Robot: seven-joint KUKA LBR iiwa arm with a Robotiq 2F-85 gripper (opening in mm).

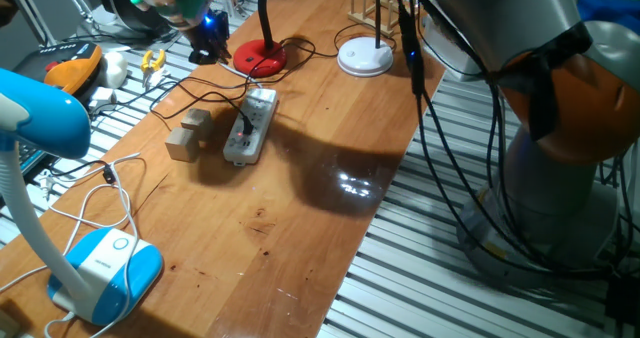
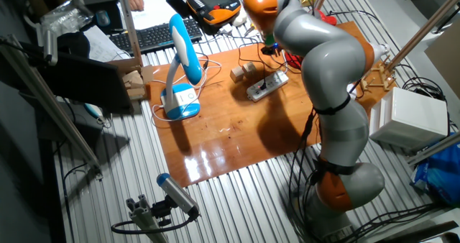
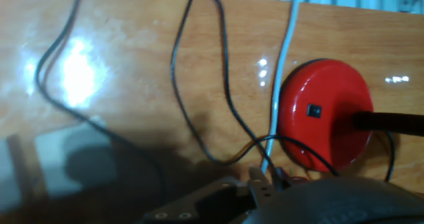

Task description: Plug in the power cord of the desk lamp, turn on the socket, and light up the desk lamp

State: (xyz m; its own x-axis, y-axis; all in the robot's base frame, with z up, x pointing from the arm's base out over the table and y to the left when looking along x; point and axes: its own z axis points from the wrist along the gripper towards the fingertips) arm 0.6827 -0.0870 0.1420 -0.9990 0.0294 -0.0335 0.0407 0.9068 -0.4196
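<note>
The table (image 1: 300, 208) is a long wooden top, varnished and glossy, with glare patches on it in all three views. It stands on a floor of ribbed metal slats (image 1: 430, 268), where black cables trail past the arm's base. Beyond the far edge lie a keyboard (image 2: 154, 34), an orange-and-black pendant (image 2: 214, 2) and loose papers; a white box (image 2: 417, 117) sits on the floor to one side.

The arm (image 2: 327, 70), grey with orange joints, bends over the table's far end. The blue lamp (image 1: 95, 263), the largest item on the top, stands at the near corner in one fixed view, its white cable looping beside it. There is small print on its base, too small to read.

The socket (image 1: 251, 125) lies mid-table, with two wooden blocks (image 1: 188, 133) just beside it. A plug seems to sit in one of its outlets, though I cannot tell whose. Behind it stands the lamp (image 1: 259, 55), red base flat on the wood, black stem upright, with a small dark square button on the base in the hand view. Near it is a white disc base (image 1: 365, 56). The cord (image 3: 199, 85) curls in loose loops from the red base across the wood.

The gripper (image 1: 208, 40) hovers just beside the red base; its jaws are blurred and I cannot tell their state.
</note>
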